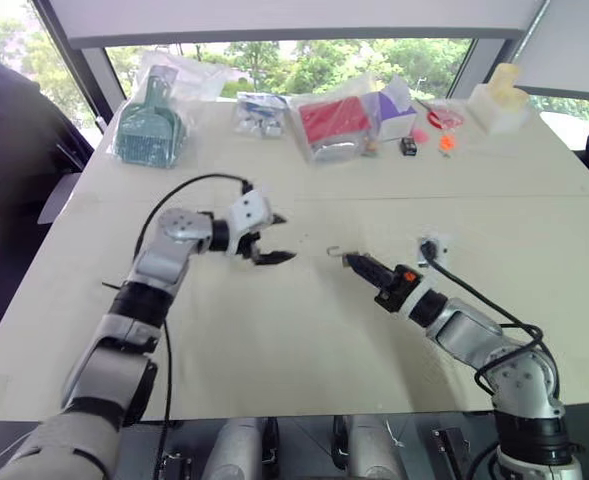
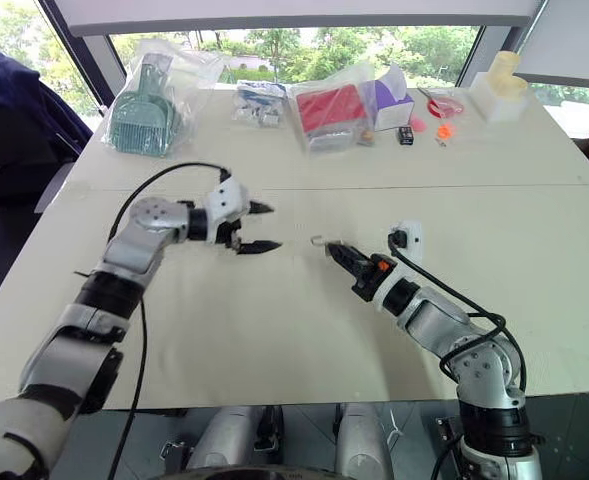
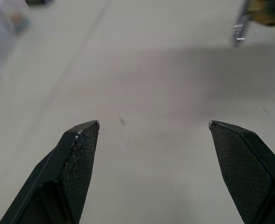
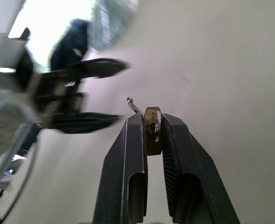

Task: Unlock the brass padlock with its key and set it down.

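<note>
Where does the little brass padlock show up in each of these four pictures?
Left eye view: brass padlock at the right pincer tip, mid-table.
Right eye view: at picture centre, same pincer tip.
Left wrist view: top right corner, blurred.
Right wrist view: centre, clamped between the black fingers.
Shared landmark: the open left pincer facing it.

The brass padlock (image 4: 152, 128) is held between the fingers of the right gripper (image 1: 352, 262), above the middle of the table (image 1: 304, 350). The left gripper (image 1: 274, 238) is placed left of the padlock, apart from it. Bagged items (image 1: 329, 125) are lined along the table's edge behind the padlock.
</note>
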